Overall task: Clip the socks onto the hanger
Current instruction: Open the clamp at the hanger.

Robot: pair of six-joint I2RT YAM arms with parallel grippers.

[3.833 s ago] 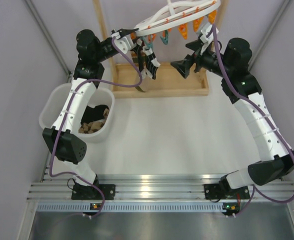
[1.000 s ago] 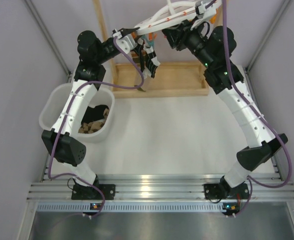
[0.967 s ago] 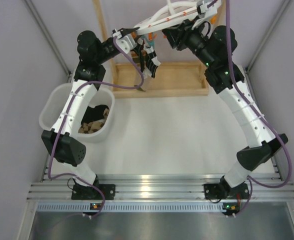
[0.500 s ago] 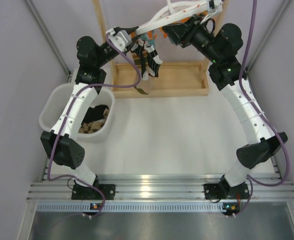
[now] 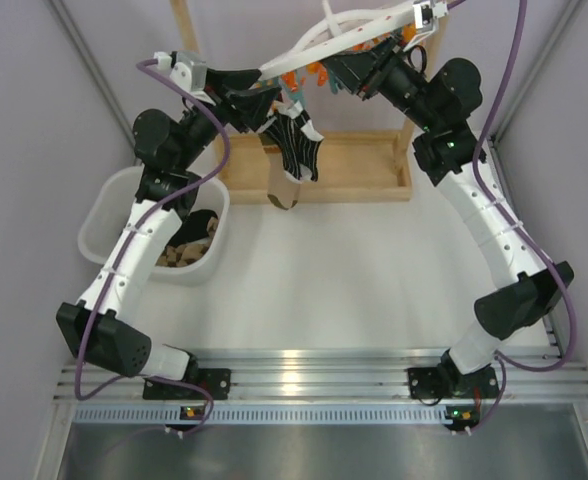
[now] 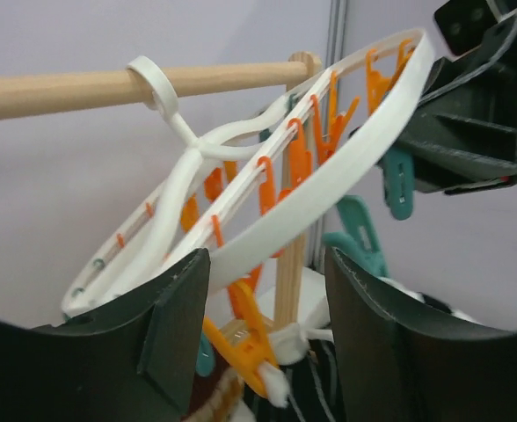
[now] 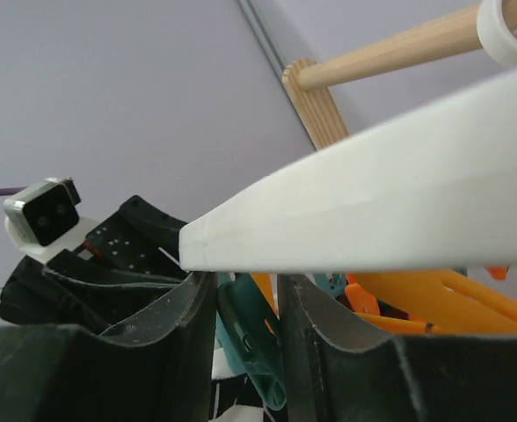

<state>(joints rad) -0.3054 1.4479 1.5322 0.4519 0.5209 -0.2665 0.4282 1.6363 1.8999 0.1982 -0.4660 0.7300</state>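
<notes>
Top external view: the hanger (image 5: 319,42) hangs tilted above the far edge of the counter, with both arms raised to it. My right fingers (image 7: 197,316) are pressed nearly together on a teal peg (image 7: 251,347) under the white rim. My left fingers (image 6: 184,308) stand part spread below the rim. A banded sock (image 5: 296,148) dangles just beneath them, but I cannot tell whether they pinch it.

Risk, as I judge it: the hanger swings freely on its hook. A nudge from either arm could pull the peg from my right fingers so it snaps shut empty, or the sock could drop onto the wooden stand (image 5: 359,170).

Compared with half a second earlier, my left wrist has turned and shifted a little to the left.
</notes>
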